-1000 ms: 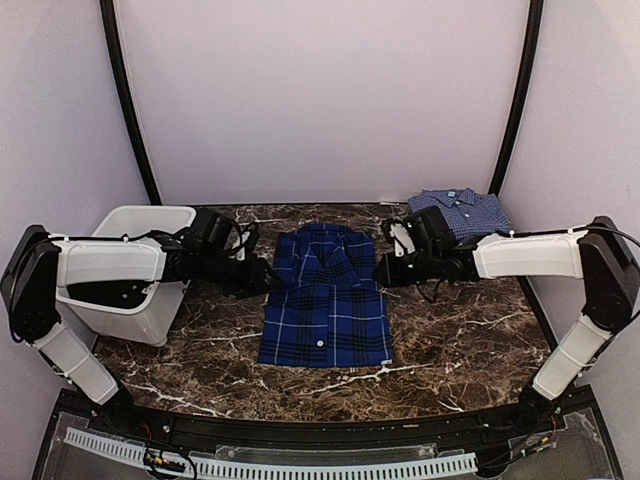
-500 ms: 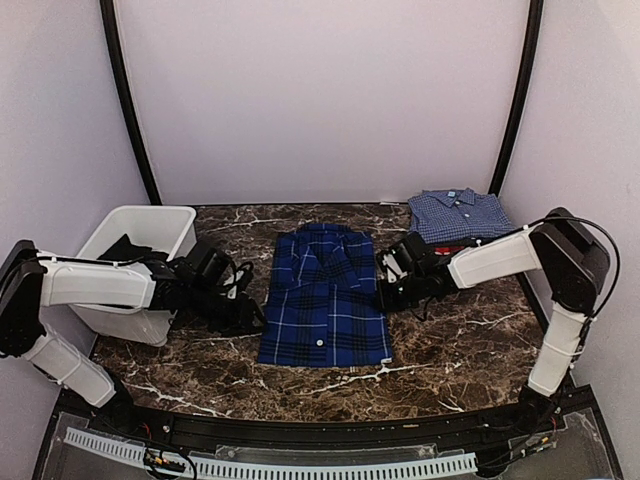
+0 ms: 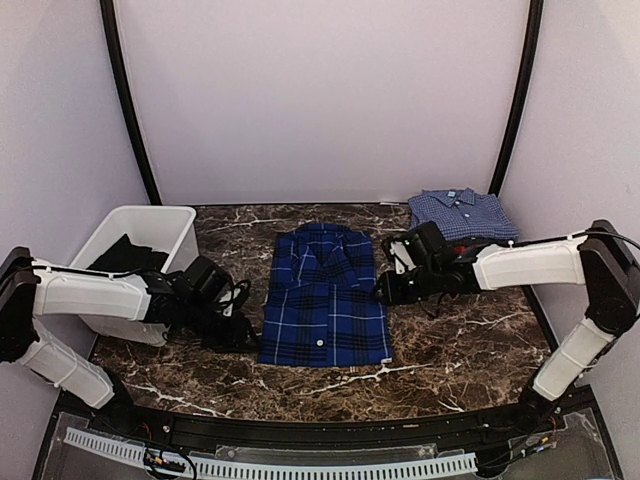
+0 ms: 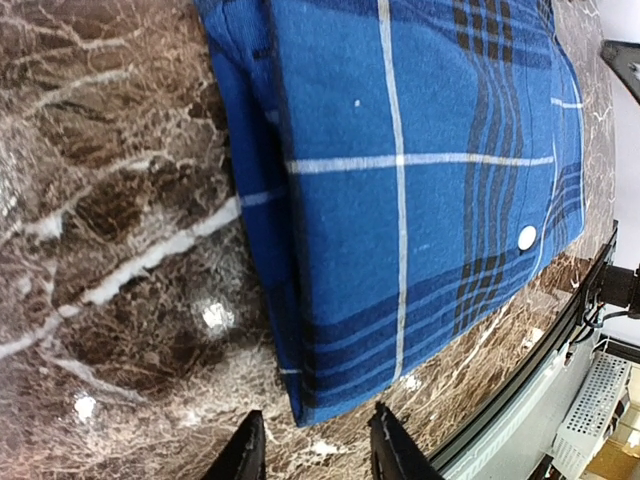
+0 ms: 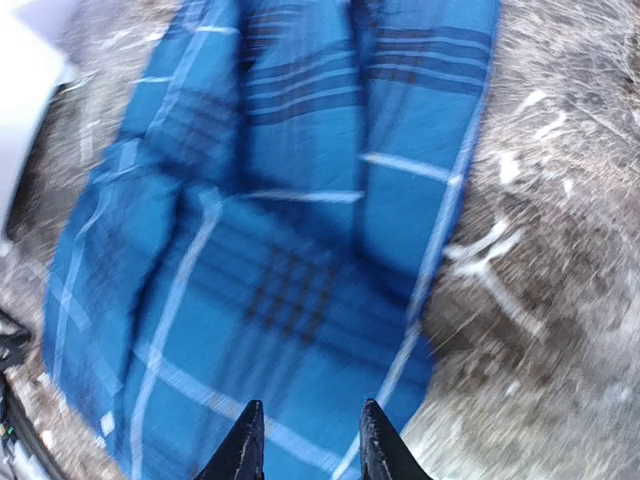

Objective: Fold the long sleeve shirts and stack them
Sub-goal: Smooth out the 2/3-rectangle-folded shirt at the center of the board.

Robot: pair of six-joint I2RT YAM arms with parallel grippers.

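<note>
A deep-blue plaid shirt (image 3: 325, 295) lies folded flat in the middle of the marble table (image 3: 450, 340). A lighter blue fine-check shirt (image 3: 462, 212) lies folded at the back right. My left gripper (image 3: 240, 330) sits low at the plaid shirt's near-left corner. In the left wrist view its jaws (image 4: 318, 450) are open, with the plaid shirt's (image 4: 420, 150) corner just ahead of the tips. My right gripper (image 3: 385, 290) is at the shirt's right edge. In the blurred right wrist view it (image 5: 308, 440) is open above the plaid cloth (image 5: 290, 230), holding nothing.
A white bin (image 3: 110, 235) with dark cloth (image 3: 125, 255) inside stands at the left, close behind my left arm. Black frame posts rise at both back corners. The table's front rail (image 3: 300, 425) runs along the near edge.
My left gripper has slid down the shirt's left edge toward its near corner. My right gripper has dropped a little along the right edge and its jaws have come apart.
</note>
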